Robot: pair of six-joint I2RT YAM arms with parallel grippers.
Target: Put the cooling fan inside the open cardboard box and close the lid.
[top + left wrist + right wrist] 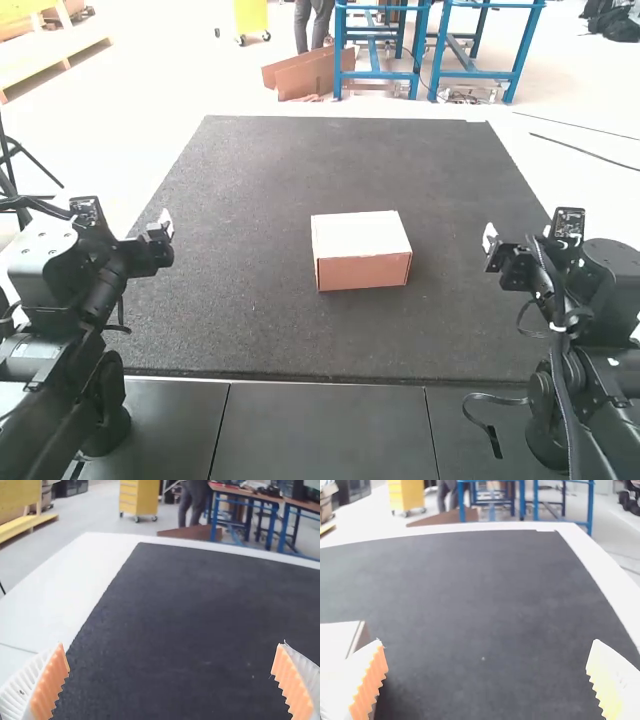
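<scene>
The cardboard box (pixel 361 250) sits mid-way across the black mat (pixel 250 180) on the counter (pixel 130 120) with its lid flat and shut, so the cooling fan is judged to be enclosed within. The left pincer (pixel 171 645) and right pincer (pixel 487 642) are both released, fingers spread wide on nothing, each parked at its own side well apart from the box, presumably to leave it undisturbed. The high view gives the whole box and both arms, whereas the right wrist view catches one pale lid corner

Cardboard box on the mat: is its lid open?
No, the cardboard box shows a flat, shut top in the high view.
</scene>
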